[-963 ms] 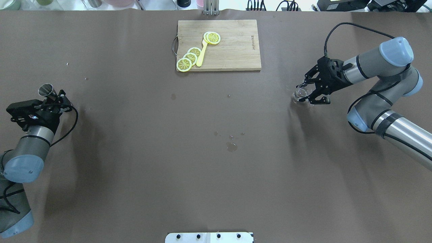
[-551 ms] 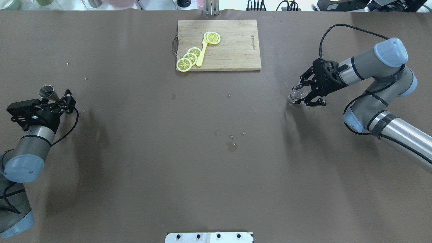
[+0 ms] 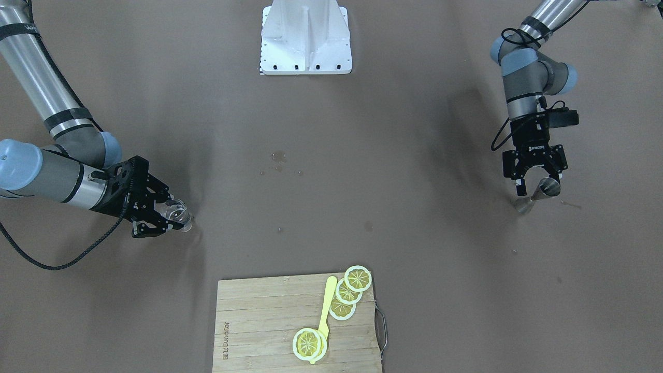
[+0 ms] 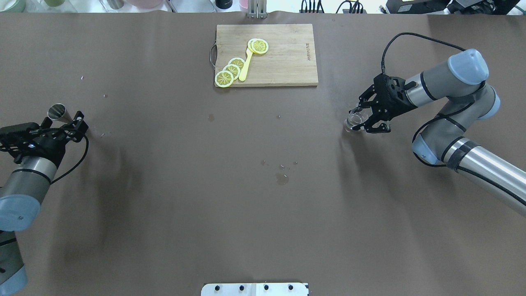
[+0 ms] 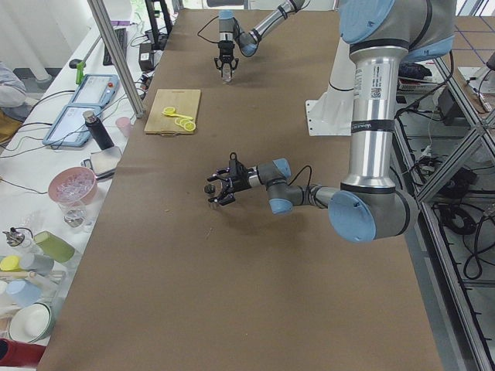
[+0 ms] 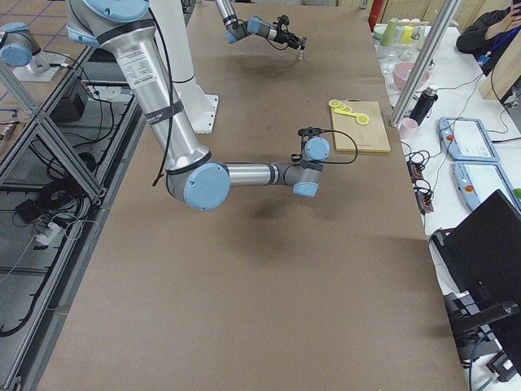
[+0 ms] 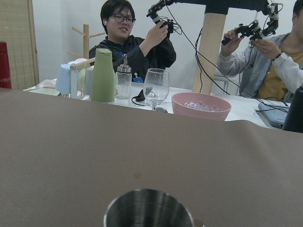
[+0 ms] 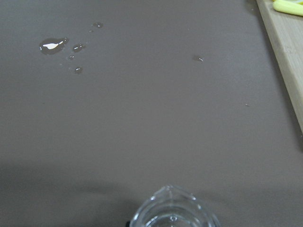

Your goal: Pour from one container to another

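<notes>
The two arms stand at opposite ends of the brown bench [image 4: 164,205], well apart. The right hand [image 4: 367,116] is clenched around the clear glass cup [image 4: 352,121]; the left hand [image 3: 537,178] has let go of the steel jigger [image 3: 538,192] at its fingertips. To pour well, I'd say both must come toward the middle, cup kept level until its lip sits just over the jigger's mouth. Ahead of the hands lies the cutting board [image 4: 287,61] with lemon slices [image 4: 230,70], off the path. Small droplets [image 4: 282,177] mark the middle.
</notes>
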